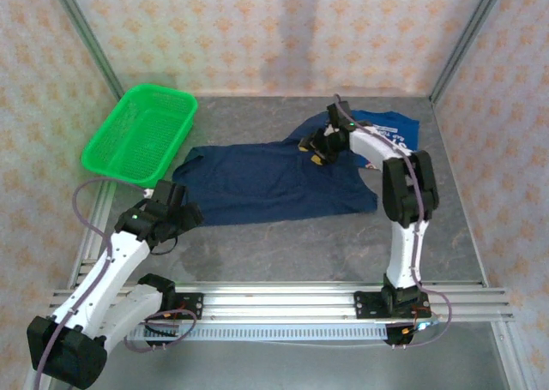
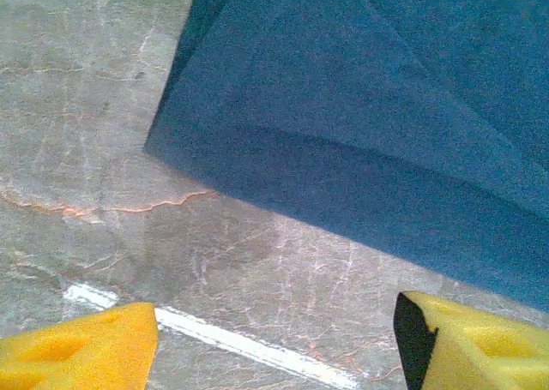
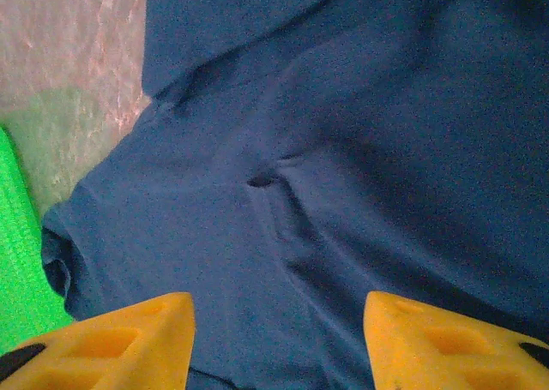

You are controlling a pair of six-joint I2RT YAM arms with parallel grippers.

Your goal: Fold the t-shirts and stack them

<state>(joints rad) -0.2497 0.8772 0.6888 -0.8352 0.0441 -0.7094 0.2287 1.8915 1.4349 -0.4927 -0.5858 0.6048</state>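
Top external: the navy tee (image 1: 274, 184) lies spread mid-table. It is roughly rectangular and flat, with shallow wrinkles. The blue tee (image 1: 390, 131), with white lettering, sits at its far right corner, partly behind the right arm. I cannot tell whether the 2 overlap. The table (image 1: 283, 244) is grey and stone-veined. The basket (image 1: 141, 133) is green plastic mesh, far left, near the navy tee's left end.

The right arm rises from its base, then folds forward-left, putting the right gripper (image 1: 322, 147) over the navy tee's far edge. Right wrist: the 2 yellow fingers (image 3: 120, 339) stand apart above soft creased cloth with nothing pinched, so I log it as released.

The left arm stretches low toward the tee's near-left corner. Left wrist: the left gripper (image 1: 171, 197) hangs over bare table with its fingers wide apart, also released. The tee's edge lies just ahead, untouched.
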